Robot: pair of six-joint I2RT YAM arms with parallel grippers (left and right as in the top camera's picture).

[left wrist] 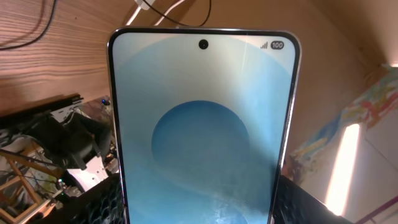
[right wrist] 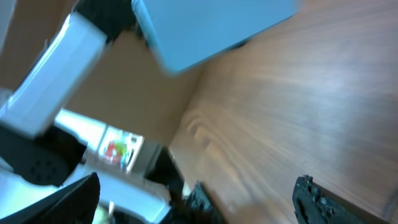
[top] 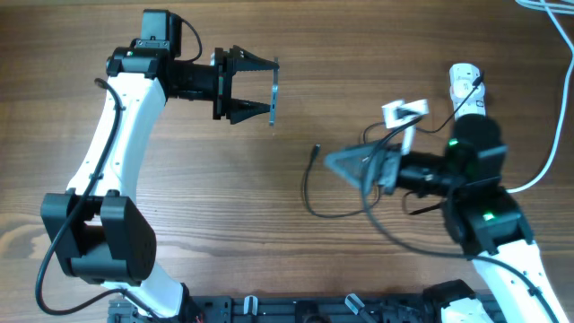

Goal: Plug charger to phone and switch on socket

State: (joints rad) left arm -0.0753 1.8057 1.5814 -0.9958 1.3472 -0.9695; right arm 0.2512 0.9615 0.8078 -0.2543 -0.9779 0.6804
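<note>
The phone [left wrist: 202,130], its light blue screen lit, stands between my left gripper's fingers and fills the left wrist view. From overhead it shows edge-on [top: 273,91], held above the table by my left gripper [top: 256,87]. The charger, a thin black cable, lies looped on the table with its plug tip [top: 316,152] just left of my right gripper [top: 345,164]. That gripper is open, with nothing clearly in it. In the blurred right wrist view the phone [right wrist: 211,28] is at the top. The socket [top: 465,82], a white power strip, lies at the back right.
A thick white cable [top: 560,117] runs down the table's right edge. A small white mount is fixed on my right gripper. My left arm [top: 117,152] spans the left side. A dark rail [top: 296,309] runs along the front edge.
</note>
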